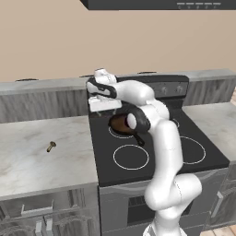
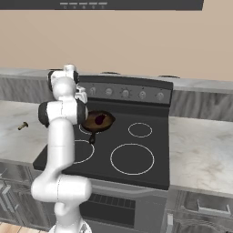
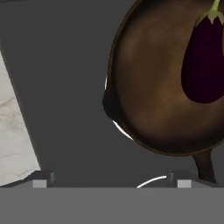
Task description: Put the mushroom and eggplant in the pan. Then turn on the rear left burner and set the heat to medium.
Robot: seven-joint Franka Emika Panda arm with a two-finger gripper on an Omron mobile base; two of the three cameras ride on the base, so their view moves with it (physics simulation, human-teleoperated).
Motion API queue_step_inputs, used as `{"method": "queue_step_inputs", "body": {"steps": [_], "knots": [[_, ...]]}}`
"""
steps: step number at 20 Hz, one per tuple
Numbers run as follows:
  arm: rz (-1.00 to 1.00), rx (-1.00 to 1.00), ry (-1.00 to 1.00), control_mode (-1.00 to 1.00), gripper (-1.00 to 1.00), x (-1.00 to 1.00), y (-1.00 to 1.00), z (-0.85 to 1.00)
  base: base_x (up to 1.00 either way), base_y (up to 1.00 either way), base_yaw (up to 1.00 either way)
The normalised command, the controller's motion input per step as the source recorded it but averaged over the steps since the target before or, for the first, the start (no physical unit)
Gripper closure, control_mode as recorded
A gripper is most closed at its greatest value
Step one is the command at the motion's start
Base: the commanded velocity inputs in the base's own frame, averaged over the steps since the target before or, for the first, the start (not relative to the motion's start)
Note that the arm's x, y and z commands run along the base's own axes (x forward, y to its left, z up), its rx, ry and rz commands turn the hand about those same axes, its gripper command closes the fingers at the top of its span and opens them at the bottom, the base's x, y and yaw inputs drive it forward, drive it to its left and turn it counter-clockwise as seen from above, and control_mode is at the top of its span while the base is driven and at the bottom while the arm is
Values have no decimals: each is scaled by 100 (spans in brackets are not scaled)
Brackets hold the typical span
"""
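Lying in pan (image 3: 148,109), eggplant (image 3: 204,65), mushroom (image 1: 51,146) on counter (image 1: 27,161)

We have open black cooktop (image 3: 65,87) beside the pan (image 3: 148,109), and the end effector (image 3: 111,181), fingers spread wide, sits over that bare glass. The eggplant (image 3: 203,65) takes one side of the pan, leaving brown floor free. On the left counter (image 1: 41,161), the mushroom (image 1: 51,146) lies alone with room all around.

Cooktop (image 3: 65,87): smooth black glass. Pan (image 3: 153,109): matt dark-brown interior. Eggplant (image 3: 203,61): glossy dark-purple skin. Counter (image 1: 37,156): pale marbled stone, smooth finish.
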Motion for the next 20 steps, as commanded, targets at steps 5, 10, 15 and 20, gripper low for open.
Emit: {"method": "queue_step_inputs", "body": {"steps": [5,10,15,20], "knots": [[-3,0,6,-100,-100,-1,48,0,0,0,0],[-13,0,0,-100,-100,0,83,0,0,0,0],[-5,0,-6,-100,-100,0,100,-8,0,0,0],[-9,1,-14,-100,-100,0,100,-4,0,0,0]]}}
